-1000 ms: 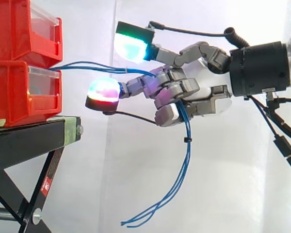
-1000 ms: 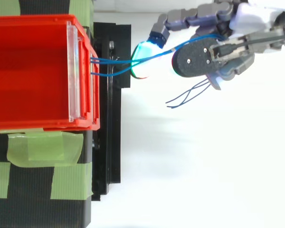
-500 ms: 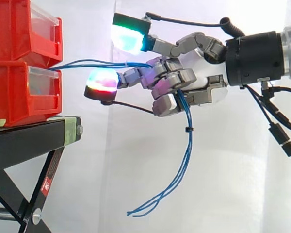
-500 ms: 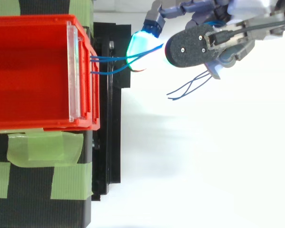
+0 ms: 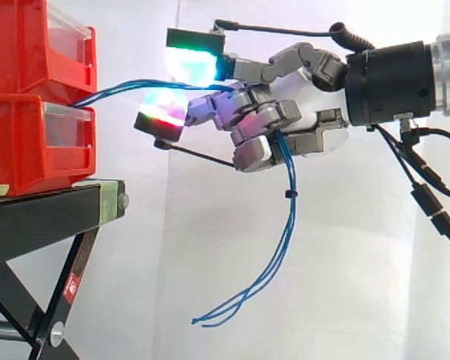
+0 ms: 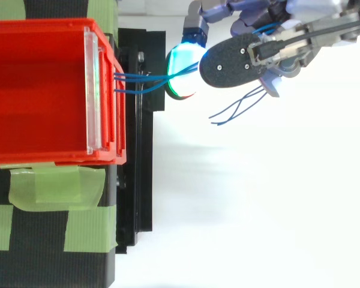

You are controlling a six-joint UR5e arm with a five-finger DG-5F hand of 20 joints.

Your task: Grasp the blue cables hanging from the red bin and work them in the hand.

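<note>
No legible text, labels or numbers.

two red bins [image 5: 31, 146], one black stand [image 5: 45, 219], one hand [image 5: 313, 106], one bunch of blue cables [image 5: 289, 225]

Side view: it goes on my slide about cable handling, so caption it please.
Hand curled round blue cables that run from the red bins and dangle below it.

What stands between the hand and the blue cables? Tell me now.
Nothing visible does: the hand is curled round the blue cables, which run from the red bin and hang free below the hand.
</note>
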